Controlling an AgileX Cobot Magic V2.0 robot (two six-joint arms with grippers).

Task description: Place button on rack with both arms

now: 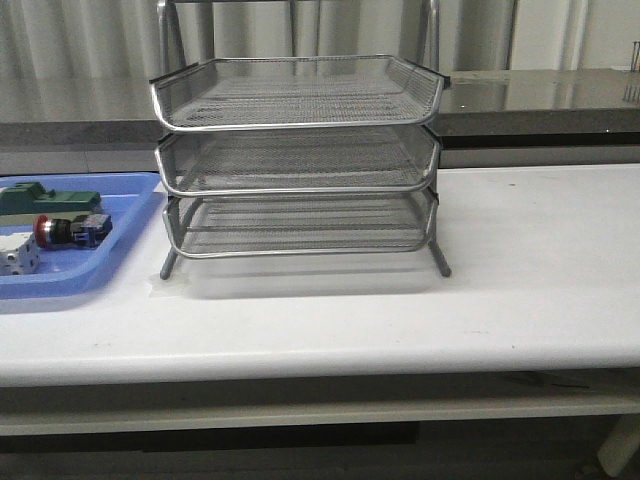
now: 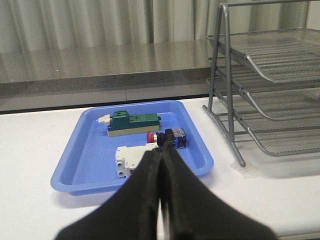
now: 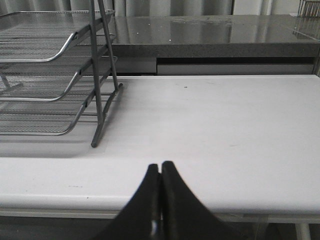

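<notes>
Button (image 1: 68, 230) lies on its side inside the blue tray (image 1: 120, 250) at the left end of the white table (image 1: 540, 280), its red head pointing away from the rack (image 1: 298, 160). A green block (image 1: 48, 198) is just behind the button, and a white cube (image 1: 18, 254) is near its red head, toward the front edge of the tray. The rack stands in the middle of the table with its three mesh tiers, beside the tray but not touching it. The left gripper (image 2: 162, 150) hangs in front of the tray with its fingers pressed together, holding nothing. The right gripper (image 3: 160, 167) is over the table edge on the other side of the rack, fingers also closed together and holding nothing.
</notes>
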